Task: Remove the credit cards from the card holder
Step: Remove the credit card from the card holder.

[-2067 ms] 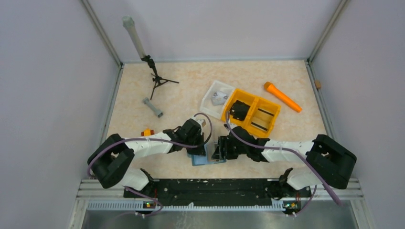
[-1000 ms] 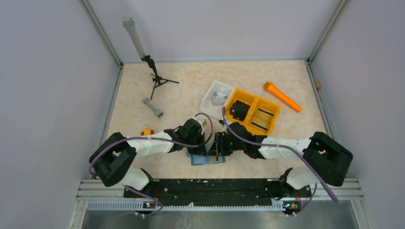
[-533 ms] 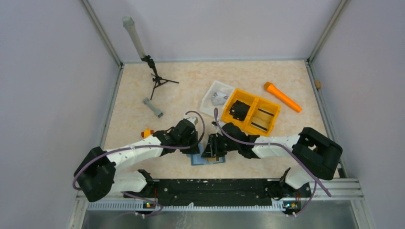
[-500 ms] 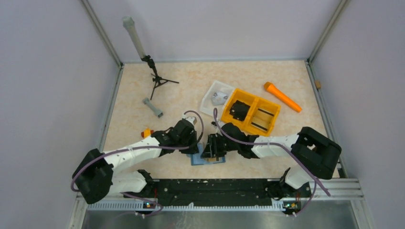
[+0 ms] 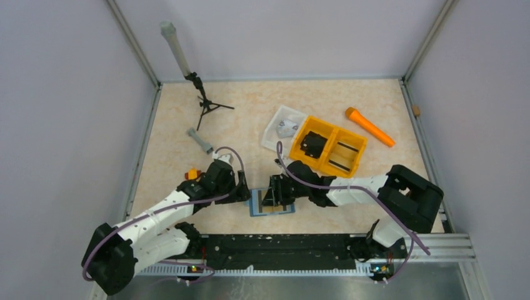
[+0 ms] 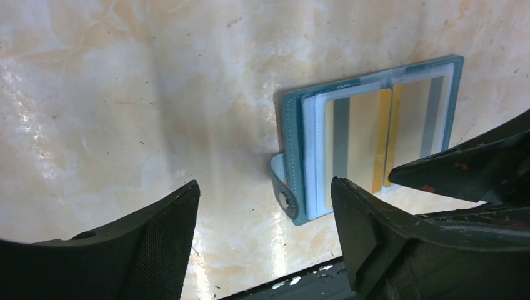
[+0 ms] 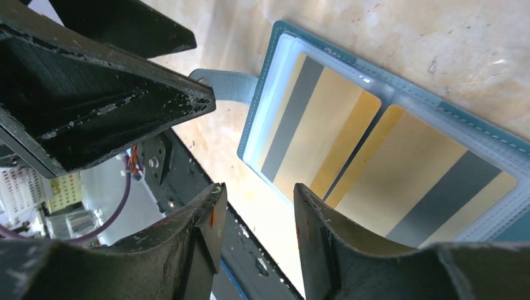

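Left gripper [image 5: 242, 192], formerly over the flat teal-blue folding card holder [image 6: 369, 150], has withdrawn leftward with jaws spread wide, uncovering the holder's left half. Right gripper [image 5: 270, 192] has shifted left across the gold-and-grey striped cards [image 7: 325, 131].

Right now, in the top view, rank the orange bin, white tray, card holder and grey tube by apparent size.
1. orange bin
2. white tray, partly hidden by the bin
3. card holder, partly under the right gripper, so its place against the tray is unsure
4. grey tube
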Controlling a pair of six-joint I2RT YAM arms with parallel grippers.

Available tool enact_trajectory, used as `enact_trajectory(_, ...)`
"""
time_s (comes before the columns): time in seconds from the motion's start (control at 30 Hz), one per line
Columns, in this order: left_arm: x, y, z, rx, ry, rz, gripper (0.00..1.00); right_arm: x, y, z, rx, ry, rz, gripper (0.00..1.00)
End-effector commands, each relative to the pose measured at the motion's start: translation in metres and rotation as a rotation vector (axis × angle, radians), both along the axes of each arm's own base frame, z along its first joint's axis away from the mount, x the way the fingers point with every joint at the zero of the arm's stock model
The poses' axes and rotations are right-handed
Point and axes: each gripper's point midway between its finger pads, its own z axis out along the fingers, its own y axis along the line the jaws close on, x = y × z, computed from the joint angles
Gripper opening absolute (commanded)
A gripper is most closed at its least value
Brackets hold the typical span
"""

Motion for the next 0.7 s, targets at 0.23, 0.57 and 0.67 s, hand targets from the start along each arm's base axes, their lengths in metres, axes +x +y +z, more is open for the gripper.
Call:
enact_trajectory(0.23,0.008,-0.015,-0.012,-0.153,0.041,-0.032,0.88,0.022,-0.015,0.007,-0.092,-0.082,-0.096,0.54)
enact_trajectory(0.57,0.011,-0.029,-0.029,-0.249,0.111,-0.076,0.75,0.019,-0.019,-0.005,-0.019,0.016,-0.104,0.55)
enact_trajectory(0.67,0.011,-0.035,-0.033,-0.277,0.136,-0.097,0.71,0.018,-0.015,-0.008,0.001,0.039,-0.091,0.55)
